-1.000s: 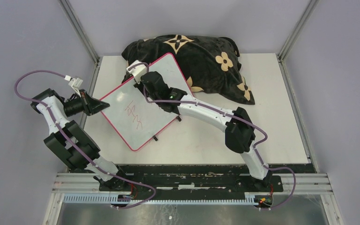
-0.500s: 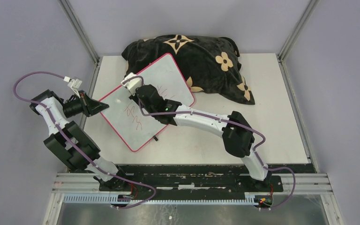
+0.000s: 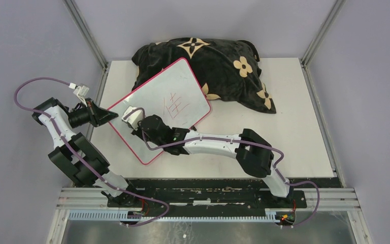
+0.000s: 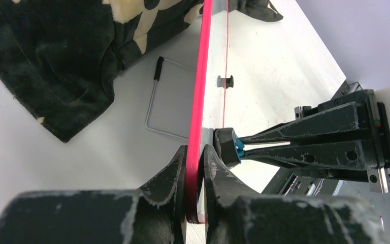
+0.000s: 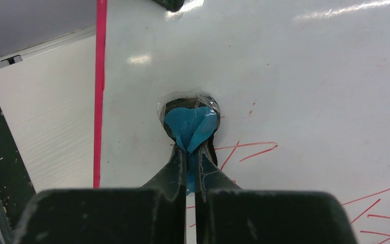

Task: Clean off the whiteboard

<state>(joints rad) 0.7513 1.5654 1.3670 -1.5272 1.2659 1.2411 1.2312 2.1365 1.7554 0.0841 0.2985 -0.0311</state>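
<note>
Currently the left tool (image 4: 195, 168) is clamped on the pink rim of the whiteboard (image 3: 155, 94), at its left edge. It looks like a pure brace, so the board can't skate or rock under wiping pressure. That makes sense because the board isn't lying flat. Its far side is propped up in front of the black floral cushion (image 3: 228, 58), its near corner sits down by the surface (image 3: 264, 142), and the left wrist view shows a wire stand (image 4: 157, 101) under it

Right tool (image 5: 190, 152) is pinched tight on a blue eraser pad (image 5: 192, 124), with the pad pressed face-on to the board near the left rim. Gripping the pad at the fingertips probably keeps the tool body off the ink while the arm reaches in from the right

Thin red strokes (image 5: 249, 150) sit just beside the pad. The big red character (image 3: 176, 105) higher up the board isn't wiped yet, so I'd call this mid-task

Risk: the wire stand is thin, so pressing hard up there may tilt the board, and the left clamp is what counters that
</note>
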